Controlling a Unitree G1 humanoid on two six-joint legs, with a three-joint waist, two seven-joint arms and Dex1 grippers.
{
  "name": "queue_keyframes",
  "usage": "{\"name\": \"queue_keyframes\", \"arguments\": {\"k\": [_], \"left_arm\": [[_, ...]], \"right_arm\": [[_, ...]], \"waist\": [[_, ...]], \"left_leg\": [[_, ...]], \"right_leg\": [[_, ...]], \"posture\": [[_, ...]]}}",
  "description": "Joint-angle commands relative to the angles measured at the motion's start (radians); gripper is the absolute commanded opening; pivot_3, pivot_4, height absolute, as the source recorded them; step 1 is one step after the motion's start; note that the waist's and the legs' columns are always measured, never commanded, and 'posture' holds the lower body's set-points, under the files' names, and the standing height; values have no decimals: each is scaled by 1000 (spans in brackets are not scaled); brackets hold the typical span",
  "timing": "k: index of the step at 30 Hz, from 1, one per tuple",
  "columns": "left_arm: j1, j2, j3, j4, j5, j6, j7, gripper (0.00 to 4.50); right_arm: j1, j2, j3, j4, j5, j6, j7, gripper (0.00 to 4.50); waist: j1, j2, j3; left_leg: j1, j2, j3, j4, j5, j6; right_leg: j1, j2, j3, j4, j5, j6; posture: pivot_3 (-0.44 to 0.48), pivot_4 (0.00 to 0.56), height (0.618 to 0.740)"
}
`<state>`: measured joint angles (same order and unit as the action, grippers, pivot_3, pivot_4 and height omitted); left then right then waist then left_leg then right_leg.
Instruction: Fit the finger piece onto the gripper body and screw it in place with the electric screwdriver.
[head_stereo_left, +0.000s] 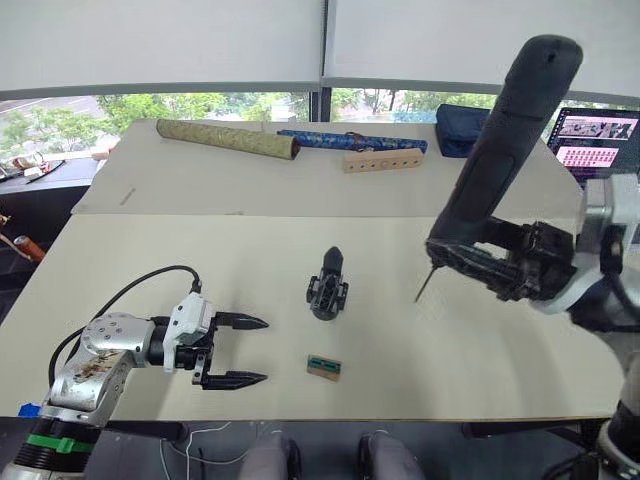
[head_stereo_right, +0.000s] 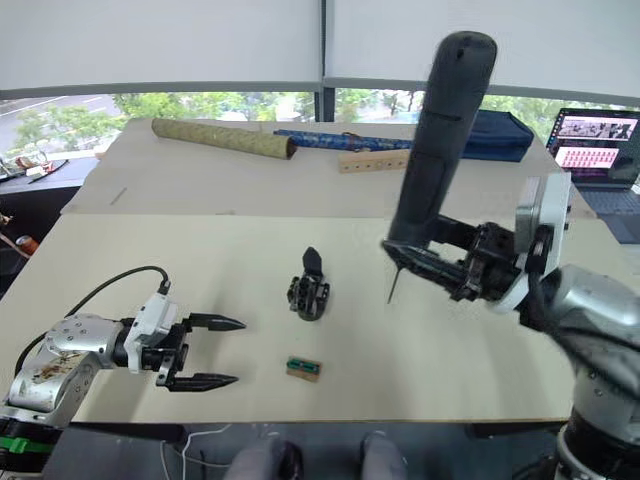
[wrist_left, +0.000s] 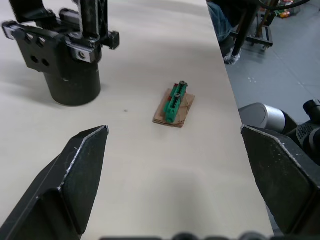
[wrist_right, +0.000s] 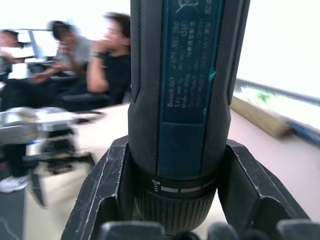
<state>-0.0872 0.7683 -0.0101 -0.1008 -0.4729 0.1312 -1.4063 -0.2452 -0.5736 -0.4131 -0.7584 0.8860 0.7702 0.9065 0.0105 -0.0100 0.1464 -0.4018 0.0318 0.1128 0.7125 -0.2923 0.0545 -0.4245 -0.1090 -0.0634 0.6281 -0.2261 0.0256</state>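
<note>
The gripper body (head_stereo_left: 328, 288) stands mid-table on its round base (wrist_left: 74, 85), a black pointed finger sticking out of its far end. I cannot tell whether that finger is the finger piece; no loose one shows. My right gripper (head_stereo_left: 492, 262) is shut on the electric screwdriver (head_stereo_left: 505, 140), which hangs tilted in the air to the right of the body. Its thin bit (head_stereo_left: 424, 285) points down toward the table. The dark barrel (wrist_right: 190, 100) sits between the right fingers (wrist_right: 102, 195). My left gripper (head_stereo_left: 240, 350) moves open and empty at the front left.
A small tan block with a green top (head_stereo_left: 323, 367) lies near the front edge, just ahead of the left fingertips (wrist_left: 95, 142). On the back table are an olive roll (head_stereo_left: 228, 138), a blue patterned roll (head_stereo_left: 350, 140), a drilled wooden block (head_stereo_left: 382, 160) and a laptop (head_stereo_left: 595, 140). Seated people (wrist_right: 110, 60) show behind.
</note>
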Motion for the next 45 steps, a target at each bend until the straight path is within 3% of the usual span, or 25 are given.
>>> {"name": "queue_keyframes", "arguments": {"k": [1, 7, 20, 27, 45], "left_arm": [[17, -33, -31, 11, 35, -60, 10, 4500], [-10, -88, -102, 81, 136, -167, 31, 4500], [-64, -220, -244, 104, 214, -160, 107, 4500], [-105, -286, -284, 179, 277, -201, 159, 4500], [-102, -287, -322, 167, 289, -140, 154, 4500]], "right_arm": [[11, 27, 93, -64, -7, -144, 50, 1904], [33, 42, 246, -10, -94, -288, 119, 1904], [26, 61, 452, 165, -261, -529, 244, 1904], [9, 61, 497, 219, -277, -555, 259, 1904], [16, 62, 558, 281, -314, -575, 272, 1904]], "waist": [[-1, 0, 0], [2, 0, 0], [2, 0, 0], [7, 0, 0], [12, 0, -1]], "left_leg": [[0, 0, 0, 0, 0, 0], [2, -1, 0, 2, -2, 3], [2, -1, 0, 2, -1, 2], [3, -2, 0, 3, -3, 5], [3, -2, 0, 3, -3, 6]], "right_leg": [[0, 0, 0, 0, 0, 0], [2, 0, 0, 1, 0, 0], [2, 0, 1, 1, 0, 0], [3, -2, 0, 2, 0, 0], [4, -3, 0, 2, 0, 0]], "posture": [[0, 150, 740], [0, 150, 740], [0, 150, 740], [0, 150, 740], [0, 150, 740]]}}
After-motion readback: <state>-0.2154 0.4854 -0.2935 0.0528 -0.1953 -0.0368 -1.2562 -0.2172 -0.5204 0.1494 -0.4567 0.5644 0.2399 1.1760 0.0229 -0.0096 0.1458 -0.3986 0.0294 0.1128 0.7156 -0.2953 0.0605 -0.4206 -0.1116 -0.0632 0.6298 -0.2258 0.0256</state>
